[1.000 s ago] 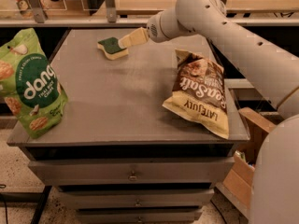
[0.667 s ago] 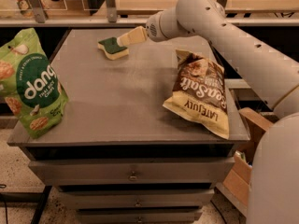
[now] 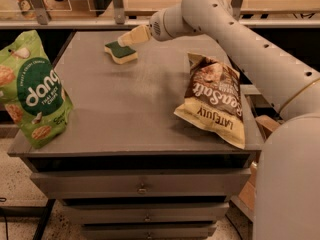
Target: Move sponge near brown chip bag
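Note:
The sponge [image 3: 120,52], dark green on top with pale yellow foam below, lies on the grey table top at the back, left of centre. My gripper [image 3: 125,39], cream coloured, reaches in from the right and sits right at the sponge's upper right edge, just above it. The brown chip bag [image 3: 214,98], dark brown above and cream-yellow below with "Sea Salt" lettering, lies on the right side of the table, well apart from the sponge.
A bright green "dang" bag [image 3: 34,91] stands at the table's front left edge. The table [image 3: 125,109] is a grey cabinet with drawers [image 3: 142,184] below. A shelf rail [image 3: 100,23] runs behind it. My arm [image 3: 250,49] spans the back right.
My gripper has edged slightly left, closer over the sponge. The sponge and both bags have not moved.

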`<state>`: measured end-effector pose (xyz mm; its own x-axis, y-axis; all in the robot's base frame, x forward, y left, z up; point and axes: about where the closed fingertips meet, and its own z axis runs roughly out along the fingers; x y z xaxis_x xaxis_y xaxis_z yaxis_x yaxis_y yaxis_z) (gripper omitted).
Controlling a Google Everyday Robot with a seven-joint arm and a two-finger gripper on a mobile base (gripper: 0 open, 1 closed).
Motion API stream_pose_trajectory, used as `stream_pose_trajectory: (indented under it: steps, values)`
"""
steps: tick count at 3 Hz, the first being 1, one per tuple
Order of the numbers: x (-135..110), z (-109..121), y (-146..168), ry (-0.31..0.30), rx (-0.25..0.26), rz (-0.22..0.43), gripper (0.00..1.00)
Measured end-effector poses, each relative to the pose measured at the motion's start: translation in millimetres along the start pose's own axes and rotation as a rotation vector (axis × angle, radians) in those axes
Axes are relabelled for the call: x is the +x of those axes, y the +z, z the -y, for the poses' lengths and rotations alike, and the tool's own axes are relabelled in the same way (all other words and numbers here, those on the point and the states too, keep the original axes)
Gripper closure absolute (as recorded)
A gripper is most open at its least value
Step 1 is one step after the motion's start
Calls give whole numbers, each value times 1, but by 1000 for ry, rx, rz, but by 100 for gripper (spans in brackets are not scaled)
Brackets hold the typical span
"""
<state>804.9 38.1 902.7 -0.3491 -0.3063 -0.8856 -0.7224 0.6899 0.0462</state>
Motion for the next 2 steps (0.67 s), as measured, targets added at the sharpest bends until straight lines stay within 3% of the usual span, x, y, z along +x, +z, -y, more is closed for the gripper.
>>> stream_pose_trajectory:
  steps: [2]
  values:
    - [12, -6, 23, -26, 11, -74, 0]
